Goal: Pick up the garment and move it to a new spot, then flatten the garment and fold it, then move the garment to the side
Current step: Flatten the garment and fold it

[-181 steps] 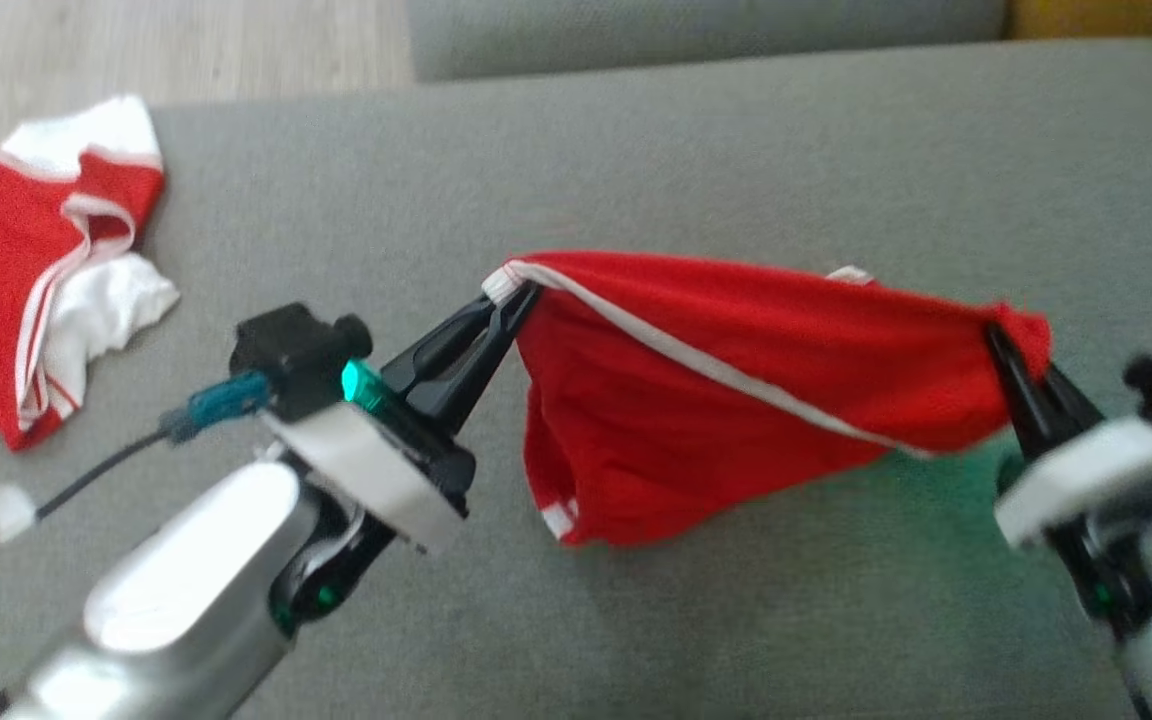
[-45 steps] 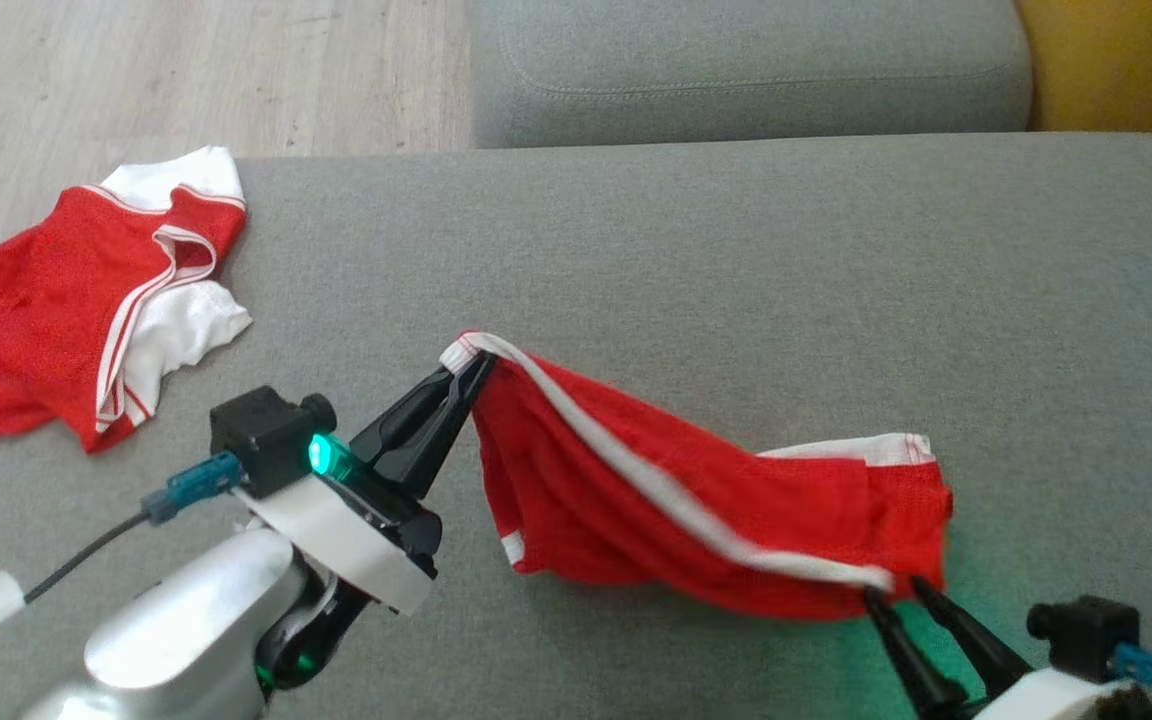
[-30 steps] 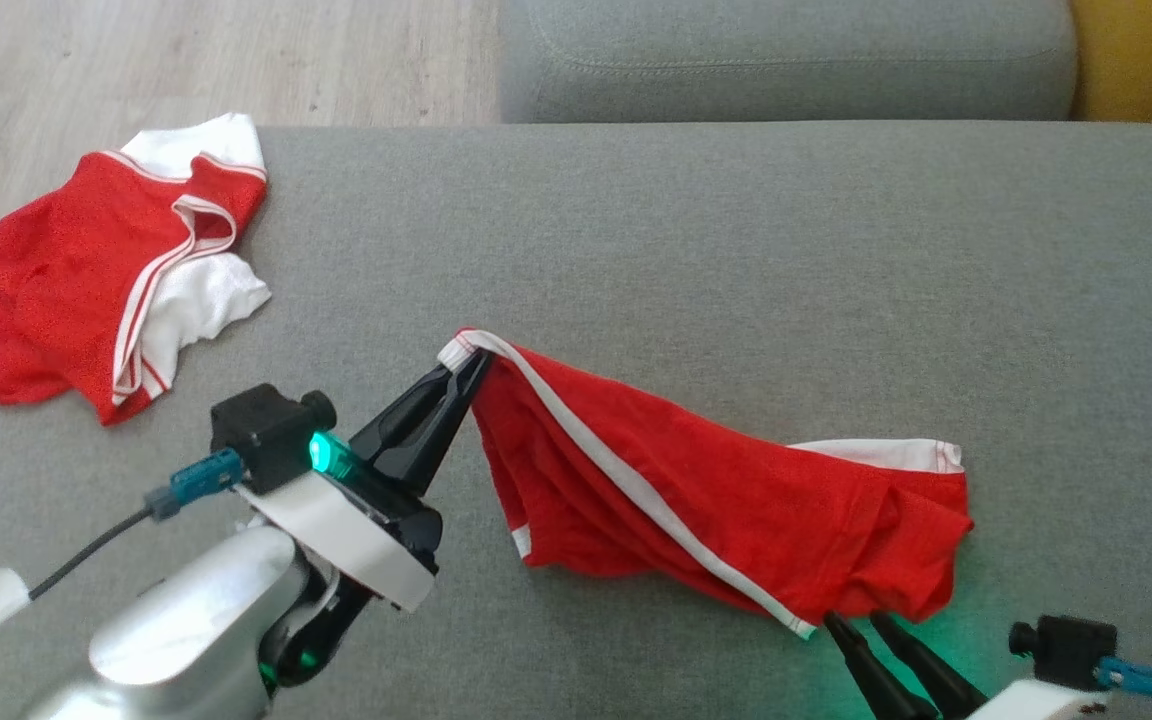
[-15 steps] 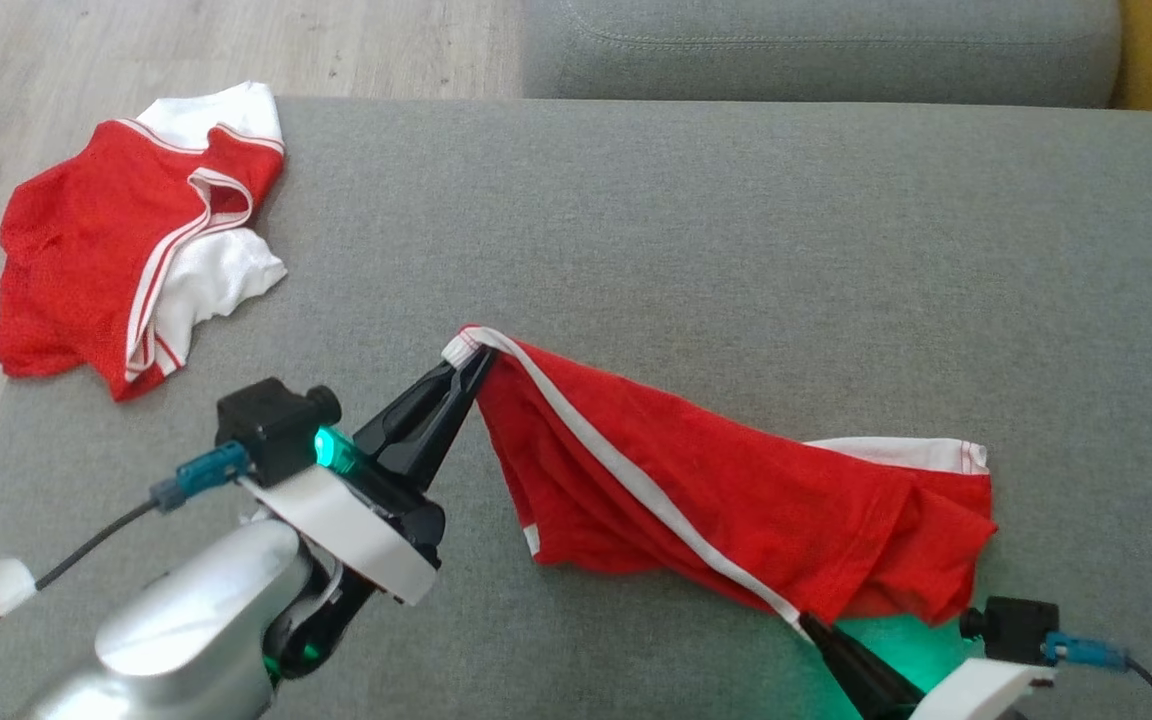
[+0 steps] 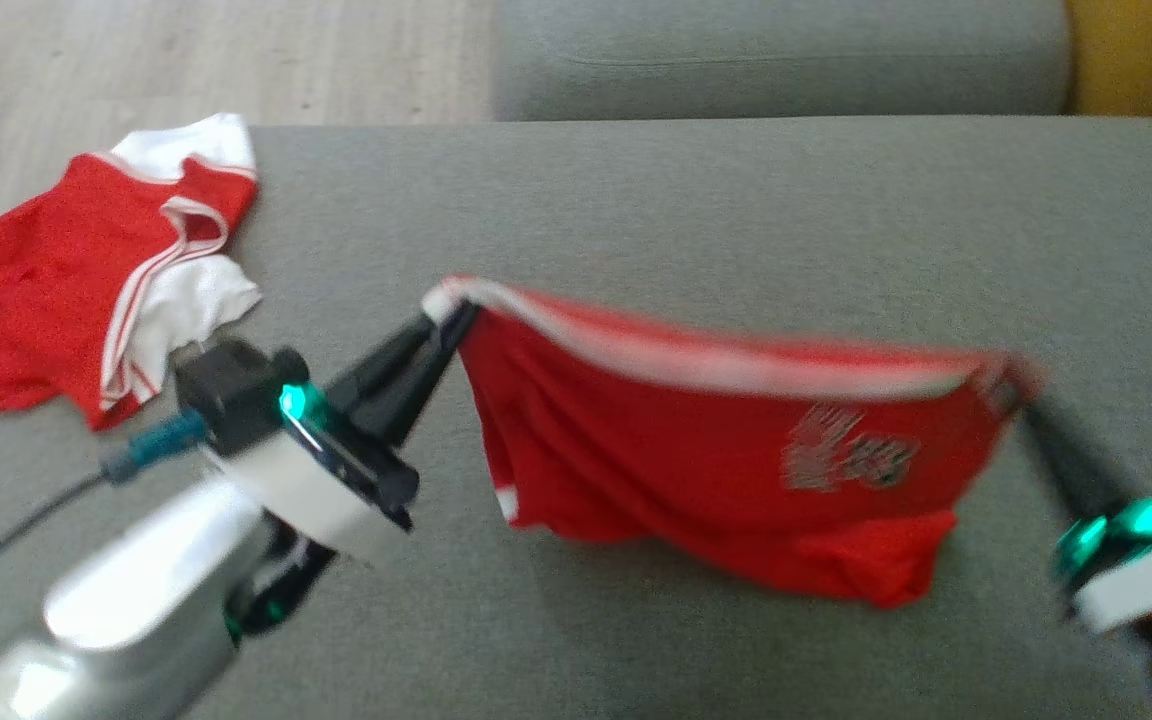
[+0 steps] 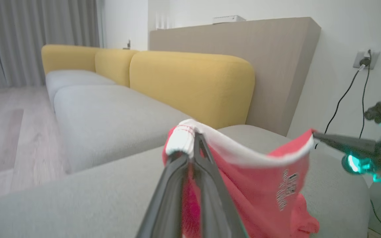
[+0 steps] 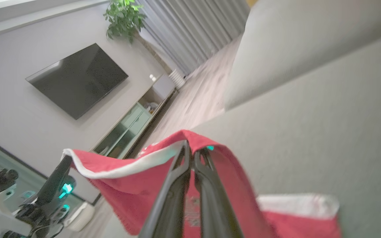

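Observation:
The garment [image 5: 696, 460] is a red sports shirt with white trim and a pale printed logo. It hangs stretched between my two grippers above the grey sofa seat [image 5: 736, 220]. My left gripper [image 5: 451, 315] is shut on its white-edged left corner, seen up close in the left wrist view, the gripper [image 6: 192, 145] pinching the garment [image 6: 263, 185]. My right gripper [image 5: 1021, 395] is shut on the right corner; in the right wrist view the gripper [image 7: 192, 150] clamps the garment [image 7: 137, 178]. The lower hem dangles free just above the seat.
A second red and white garment [image 5: 96, 270] lies crumpled at the sofa seat's far left edge, beside the wooden floor [image 5: 186, 50]. A grey cushion [image 5: 776, 55] borders the back. A yellow backrest [image 6: 190, 86] shows in the left wrist view.
My right gripper has shut on the garment's right corner and lifted it. The garment, which sagged onto the seat a second ago, now hangs taut between both grippers. The left gripper has risen slightly.

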### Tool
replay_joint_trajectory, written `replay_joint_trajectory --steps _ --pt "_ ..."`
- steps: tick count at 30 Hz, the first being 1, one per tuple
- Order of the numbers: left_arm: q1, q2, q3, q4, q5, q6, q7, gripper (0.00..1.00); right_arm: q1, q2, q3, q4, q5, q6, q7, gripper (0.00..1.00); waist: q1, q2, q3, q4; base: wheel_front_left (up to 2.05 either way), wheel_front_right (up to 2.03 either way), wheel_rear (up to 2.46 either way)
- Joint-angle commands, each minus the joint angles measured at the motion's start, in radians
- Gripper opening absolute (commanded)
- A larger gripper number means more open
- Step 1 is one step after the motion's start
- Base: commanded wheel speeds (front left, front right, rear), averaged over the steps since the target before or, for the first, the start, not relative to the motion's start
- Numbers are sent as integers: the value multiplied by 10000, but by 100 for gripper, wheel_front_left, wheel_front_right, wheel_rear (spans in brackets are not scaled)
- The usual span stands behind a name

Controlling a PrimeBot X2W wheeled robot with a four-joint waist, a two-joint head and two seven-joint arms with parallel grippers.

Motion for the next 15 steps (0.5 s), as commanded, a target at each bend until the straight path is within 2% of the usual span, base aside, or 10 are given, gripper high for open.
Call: replay_joint_trajectory --steps 1,4,7,11,15 --pt "-1108 490 665 -408 203 -6 -109 0 -663 -818 -556 -623 69 67 -158 0 0 0 81 -312 0 0 0" --pt "-1951 540 755 -461 541 -40 36 0 -1825 -1423 -1325 -919 142 67 -38 0 0 0 431 -548 0 0 0" --pt "-3224 238 839 -202 859 -98 108 0 -3462 -1612 -1649 -365 -109 67 472 0 0 0 993 -735 0 0 0" --pt "-5238 -494 809 754 1463 -148 41 0 -5945 -1192 -1767 977 -693 67 976 0 0 0 1776 -916 0 0 0" --pt "-7074 -1213 1121 2013 2215 -161 -95 0 -8070 -811 -1814 2013 -1336 67 902 0 0 0 2462 -1103 0 0 0"
